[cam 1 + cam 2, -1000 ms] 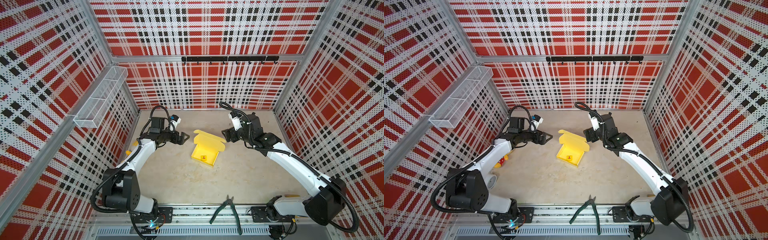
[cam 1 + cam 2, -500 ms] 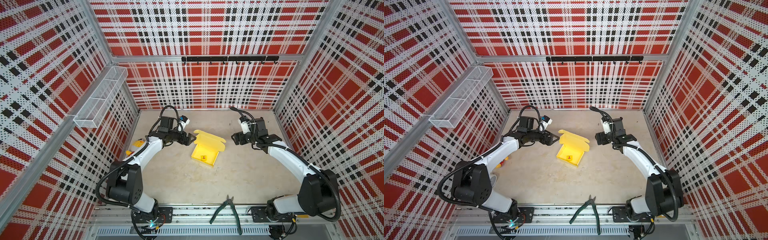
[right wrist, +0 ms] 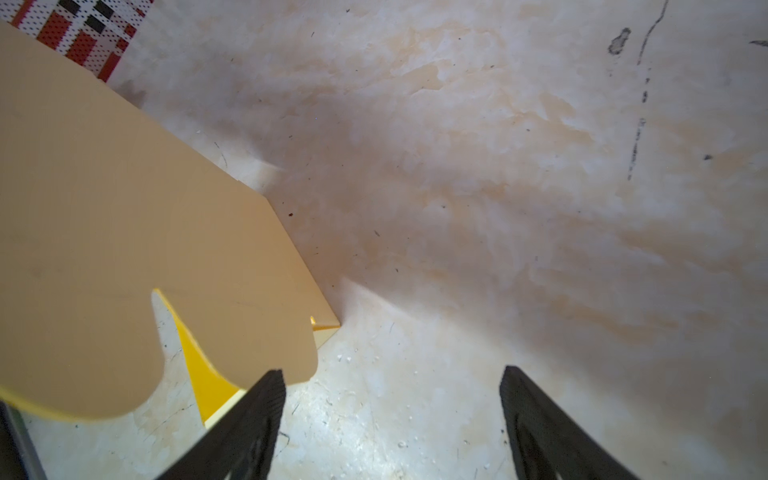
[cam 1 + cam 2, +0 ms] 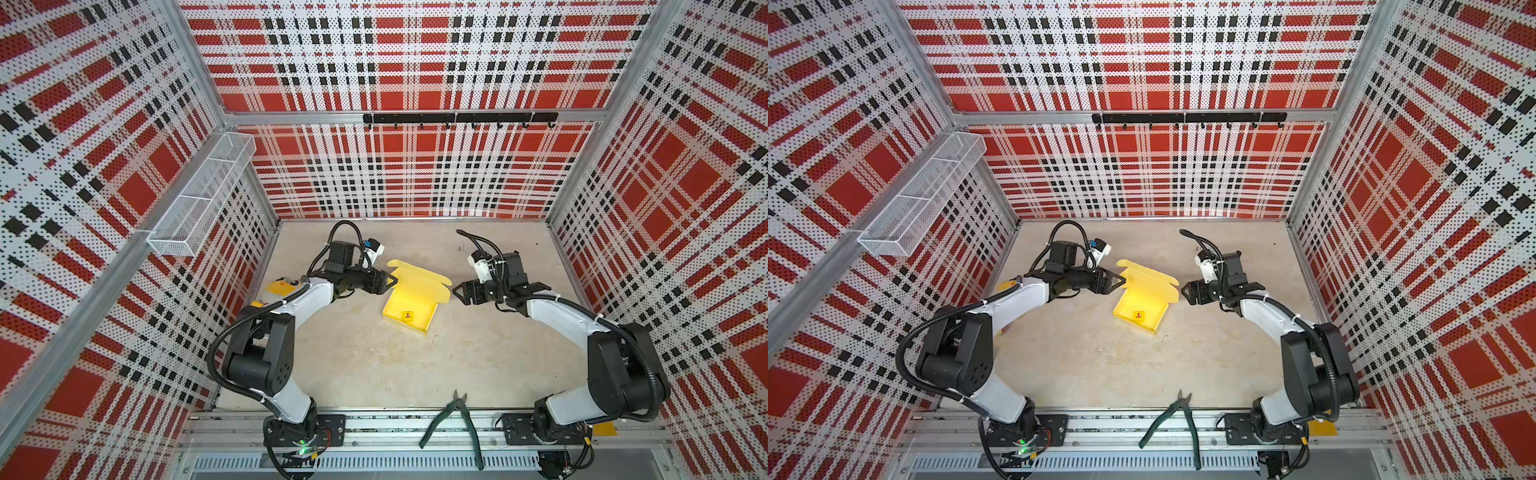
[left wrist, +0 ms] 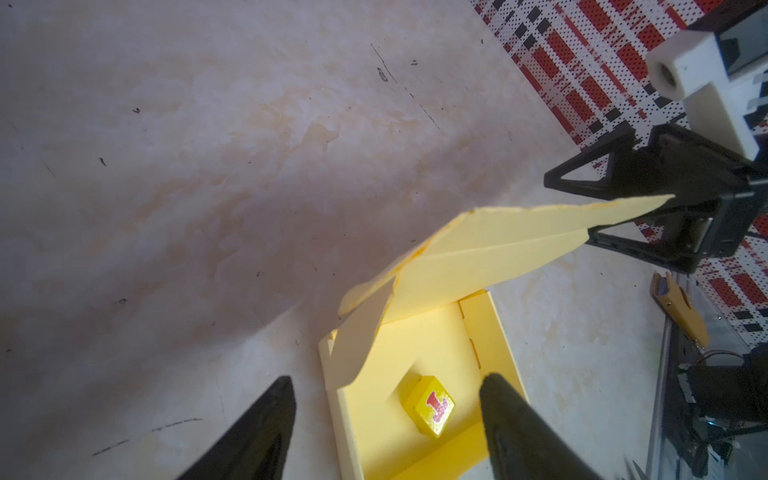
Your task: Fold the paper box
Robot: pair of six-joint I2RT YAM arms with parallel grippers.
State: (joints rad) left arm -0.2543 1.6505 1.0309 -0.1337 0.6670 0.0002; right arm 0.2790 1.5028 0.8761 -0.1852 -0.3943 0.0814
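Paper box (image 5: 487,329) holds yellow cube (image 5: 430,405) marked, seemingly, red "1".

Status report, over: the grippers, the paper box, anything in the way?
Left gripper open at paper box edge. Right gripper open, empty. Lid half raised; cube inside.

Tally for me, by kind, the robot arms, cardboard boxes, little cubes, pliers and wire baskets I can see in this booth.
Robot arms: 2
Paper box: 1
Yellow cube: 1
Pliers: 1
Wire basket: 1
Total: 6
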